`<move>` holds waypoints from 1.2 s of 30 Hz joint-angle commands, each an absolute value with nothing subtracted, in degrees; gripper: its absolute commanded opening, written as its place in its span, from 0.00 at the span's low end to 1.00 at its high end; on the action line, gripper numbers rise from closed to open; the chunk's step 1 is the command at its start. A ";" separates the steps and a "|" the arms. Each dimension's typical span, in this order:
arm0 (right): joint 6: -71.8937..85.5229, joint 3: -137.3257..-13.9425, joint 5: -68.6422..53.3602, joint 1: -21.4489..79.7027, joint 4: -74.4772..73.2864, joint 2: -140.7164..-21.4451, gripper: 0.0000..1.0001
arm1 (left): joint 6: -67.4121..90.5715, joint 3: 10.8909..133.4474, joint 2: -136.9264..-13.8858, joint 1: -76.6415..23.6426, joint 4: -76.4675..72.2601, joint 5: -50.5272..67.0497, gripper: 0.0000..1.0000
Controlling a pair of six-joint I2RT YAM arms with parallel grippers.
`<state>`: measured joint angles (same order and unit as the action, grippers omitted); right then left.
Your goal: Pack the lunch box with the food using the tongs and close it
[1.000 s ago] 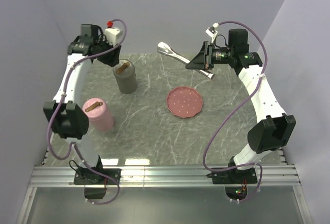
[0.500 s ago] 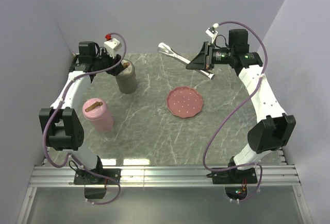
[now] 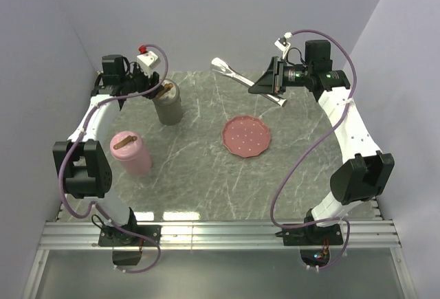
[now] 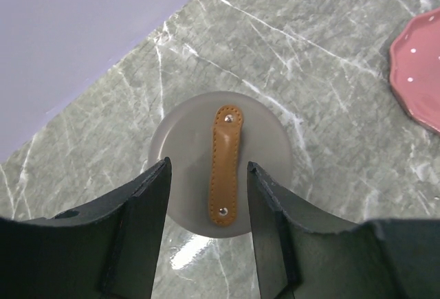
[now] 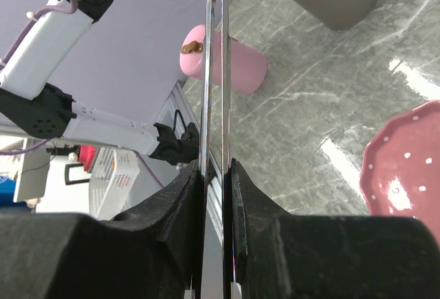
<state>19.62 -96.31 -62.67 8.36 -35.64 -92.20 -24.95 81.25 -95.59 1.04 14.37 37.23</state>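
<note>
**Work surface.** A grey-green veined marble table, enclosed by plain lilac walls.

**Containers.** A pink lidded canister stands near the left edge. A grey lidded canister stands behind it, toward the back. Both lids are on, and these are judged to be the lunch box sections. The walls look rigid and smooth, so a side grip would probably slip.

**Plate.** A pink dotted plate lies right of centre and is bare. No food can be made out in any view.

**Tongs.** The tongs are held above the back of the table, flattened tips pointing left. The right gripper is clenched on them toward the joined end, pressing the two arms almost together. They are likely light, springy and slick, and could pivot in a narrow pinch.

**Lid strap.** A tan stitched strap is riveted across the grey lid. It looks soft and pliable, and is judged the best place to take hold. The left gripper is released, with its fingers straddling the strap and no contact evident.

**Markings.** None legible.
</note>
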 commanded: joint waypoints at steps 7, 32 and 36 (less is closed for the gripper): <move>18.81 -96.68 -64.42 7.73 -34.81 -92.29 0.28 | -27.69 78.84 -96.07 1.49 11.34 40.34 0.54; 19.69 -96.06 -65.22 7.65 -34.10 -92.72 0.27 | -27.86 76.82 -98.26 1.58 7.56 39.64 0.40; 19.69 -95.98 -65.21 7.65 -34.01 -92.72 0.27 | -28.12 76.81 -98.52 1.58 7.64 39.46 0.30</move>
<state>19.66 -95.96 -63.53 8.19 -35.62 -93.12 -26.92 77.34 -98.54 1.37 9.26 38.41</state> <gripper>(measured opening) 0.283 0.323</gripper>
